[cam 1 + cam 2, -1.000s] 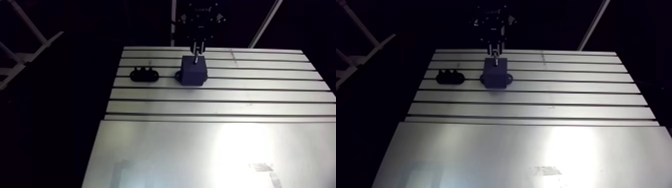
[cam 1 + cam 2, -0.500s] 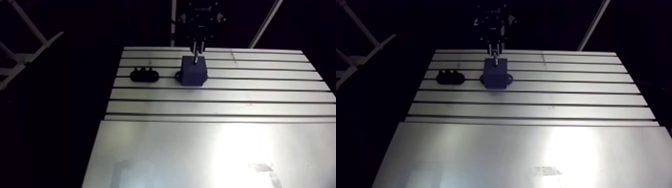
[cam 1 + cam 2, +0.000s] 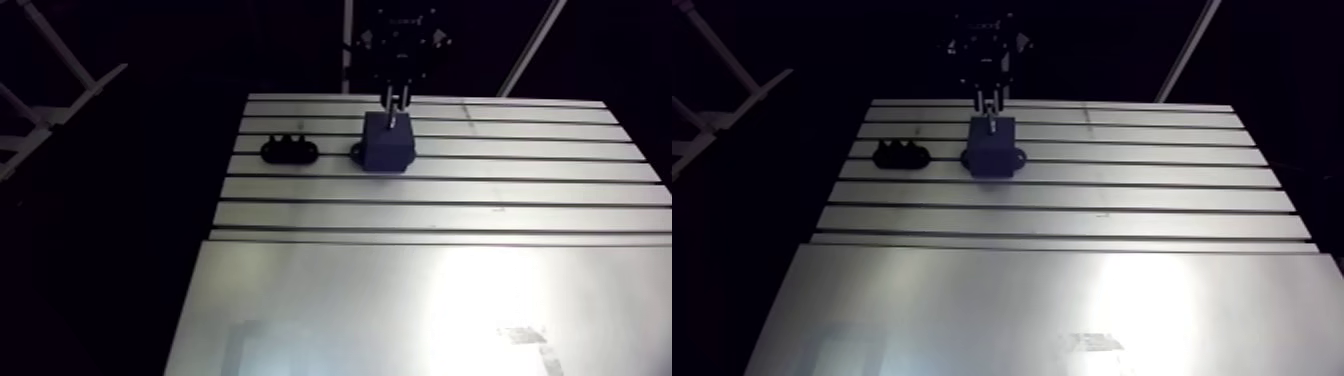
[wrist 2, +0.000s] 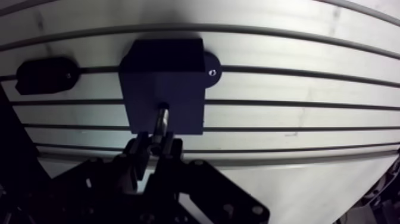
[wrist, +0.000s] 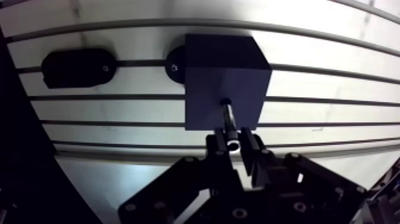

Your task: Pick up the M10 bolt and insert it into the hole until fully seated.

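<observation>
A slim, bright steel M10 bolt [image 5: 228,122] is seen clamped at its head end between the two black fingers of the robot gripper [image 5: 233,142]. Its tip is set at the hole [image 5: 225,102] in the top face of a dark blue cube-shaped block [image 5: 220,65]. It appears to have only just entered, though the depth cannot be judged from this angle. The block is mounted on the slotted aluminium table [image 5: 333,83], and a black oval fixture [image 5: 77,67] is seen near it. If the bolt is pressed down tilted or off-centre, jamming at the rim or slipping in the grip could be expected.
</observation>
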Robot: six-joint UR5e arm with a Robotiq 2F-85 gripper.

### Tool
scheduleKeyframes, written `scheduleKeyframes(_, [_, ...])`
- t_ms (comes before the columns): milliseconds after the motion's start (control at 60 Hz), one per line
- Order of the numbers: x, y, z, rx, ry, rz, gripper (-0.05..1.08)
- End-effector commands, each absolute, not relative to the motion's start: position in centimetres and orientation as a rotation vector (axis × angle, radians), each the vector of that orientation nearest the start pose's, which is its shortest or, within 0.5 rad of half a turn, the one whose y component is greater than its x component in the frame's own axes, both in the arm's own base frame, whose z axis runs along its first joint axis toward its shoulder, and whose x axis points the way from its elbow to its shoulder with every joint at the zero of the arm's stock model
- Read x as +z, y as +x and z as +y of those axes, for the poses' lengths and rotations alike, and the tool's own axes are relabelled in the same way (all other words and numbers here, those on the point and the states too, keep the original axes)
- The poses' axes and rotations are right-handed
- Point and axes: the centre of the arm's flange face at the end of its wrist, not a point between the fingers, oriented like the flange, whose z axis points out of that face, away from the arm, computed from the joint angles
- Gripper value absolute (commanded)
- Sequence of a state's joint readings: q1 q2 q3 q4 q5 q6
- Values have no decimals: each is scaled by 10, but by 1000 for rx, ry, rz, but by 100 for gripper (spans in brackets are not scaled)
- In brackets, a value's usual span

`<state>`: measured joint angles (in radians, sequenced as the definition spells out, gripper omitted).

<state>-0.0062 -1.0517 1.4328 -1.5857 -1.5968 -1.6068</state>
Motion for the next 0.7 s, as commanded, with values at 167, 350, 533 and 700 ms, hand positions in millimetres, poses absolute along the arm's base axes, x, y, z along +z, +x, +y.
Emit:
scheduleKeyframes(167, [257,-633,-126,31,-49,2775,108])
scheduleKeyframes(350, [256,-633,-126,31,-49,2775,108])
scheduleKeyframes(533, [255,-633,-128,29,-53,2775,108])
scheduleKeyframes(700, [255,-633,-129,29,-53,2778,108])
